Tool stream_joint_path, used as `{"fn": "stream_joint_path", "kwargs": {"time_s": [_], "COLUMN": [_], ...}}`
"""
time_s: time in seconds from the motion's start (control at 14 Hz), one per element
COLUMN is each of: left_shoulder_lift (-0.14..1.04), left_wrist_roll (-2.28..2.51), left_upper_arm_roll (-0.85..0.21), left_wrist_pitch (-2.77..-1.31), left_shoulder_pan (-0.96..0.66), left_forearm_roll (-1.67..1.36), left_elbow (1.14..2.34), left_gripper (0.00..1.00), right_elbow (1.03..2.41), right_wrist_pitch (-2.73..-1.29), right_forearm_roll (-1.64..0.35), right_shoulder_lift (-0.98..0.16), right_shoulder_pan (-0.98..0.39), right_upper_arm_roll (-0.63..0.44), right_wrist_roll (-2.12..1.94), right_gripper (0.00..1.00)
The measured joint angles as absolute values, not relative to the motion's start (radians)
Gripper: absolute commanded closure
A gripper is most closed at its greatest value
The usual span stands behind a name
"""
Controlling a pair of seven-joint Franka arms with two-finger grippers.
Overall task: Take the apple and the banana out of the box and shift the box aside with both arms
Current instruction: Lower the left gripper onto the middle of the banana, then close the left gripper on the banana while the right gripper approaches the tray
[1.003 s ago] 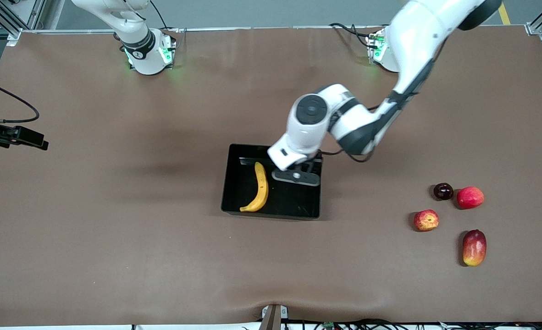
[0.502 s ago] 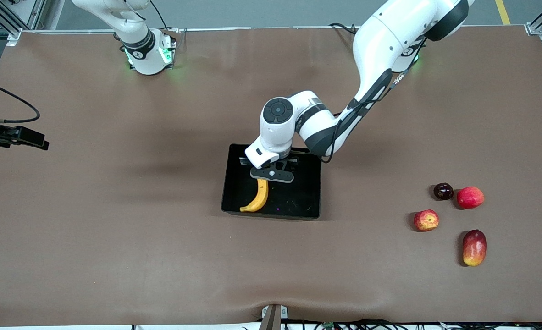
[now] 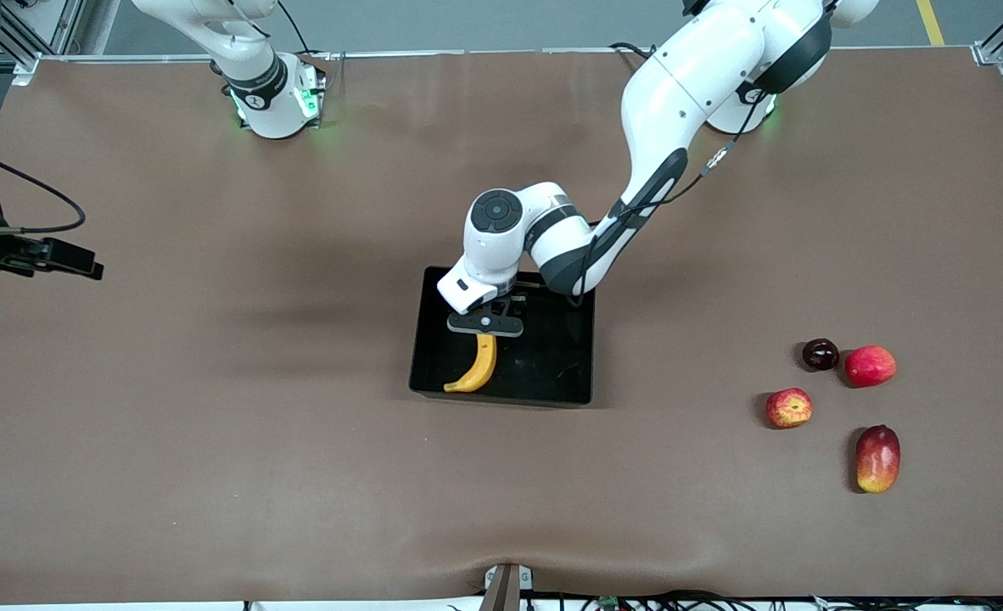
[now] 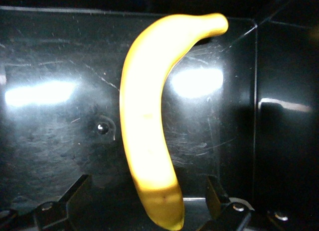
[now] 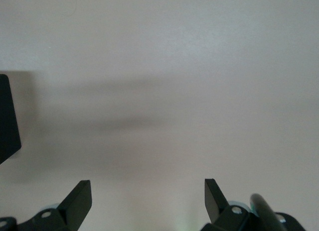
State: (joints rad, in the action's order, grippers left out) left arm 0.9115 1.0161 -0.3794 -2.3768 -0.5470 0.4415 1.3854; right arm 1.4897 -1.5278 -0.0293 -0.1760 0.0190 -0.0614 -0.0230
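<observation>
The yellow banana (image 3: 480, 367) lies in the black tray (image 3: 569, 373) at the table's middle. My left gripper (image 3: 486, 327) hangs low over the banana's end that is farther from the front camera. In the left wrist view its open fingers (image 4: 79, 188) straddle that end of the banana (image 4: 149, 126) without touching it, above the tray floor (image 4: 50, 141). The streaked red apple (image 3: 788, 407) sits on the table toward the left arm's end. My right gripper (image 3: 69, 259) waits open and empty over bare table at the right arm's end; the right wrist view (image 5: 147, 188) shows it too.
Beside the apple lie a pinkish-red round fruit (image 3: 870, 366), a dark round fruit (image 3: 820, 354) and a red-yellow mango (image 3: 877, 458). A black corner (image 5: 7, 116) shows at the edge of the right wrist view.
My left gripper has moved across the tray toward the right arm's end, from beside the banana to over its end. The banana, tray and other fruits have not moved.
</observation>
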Motion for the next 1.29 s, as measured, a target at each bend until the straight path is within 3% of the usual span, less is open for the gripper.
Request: {"fn": "stream_joint_path", "kwargs": {"time_s": [0.43, 1.08, 1.22, 1.29], "left_shoulder_lift": [0.924, 0.94, 0.942, 0.943], "left_wrist_roll": [1.144, 1.146, 1.145, 1.145], "left_upper_arm_roll": [-0.306, -0.288, -0.288, -0.288], "left_wrist_pitch": [-2.398, -2.411, -2.411, -2.411], "left_shoulder_pan": [-0.608, -0.608, -0.608, -0.608], "left_forearm_roll": [0.442, 0.442, 0.442, 0.442], "left_elbow": [1.382, 1.381, 1.381, 1.381], "left_gripper": [0.0, 0.0, 0.1, 0.2], "right_elbow": [1.49, 1.49, 1.49, 1.49], "right_wrist_pitch": [-1.539, -1.559, -1.563, -1.566], "right_forearm_roll": [-0.047, -0.173, -0.173, -0.173], "right_shoulder_lift": [-0.219, -0.226, -0.232, -0.237], "right_shoulder_pan": [-0.022, -0.087, -0.098, -0.099], "right_upper_arm_roll": [-0.06, -0.058, -0.058, -0.058], "right_wrist_roll": [0.034, 0.095, 0.096, 0.096], "right_gripper": [0.0, 0.0, 0.0, 0.0]}}
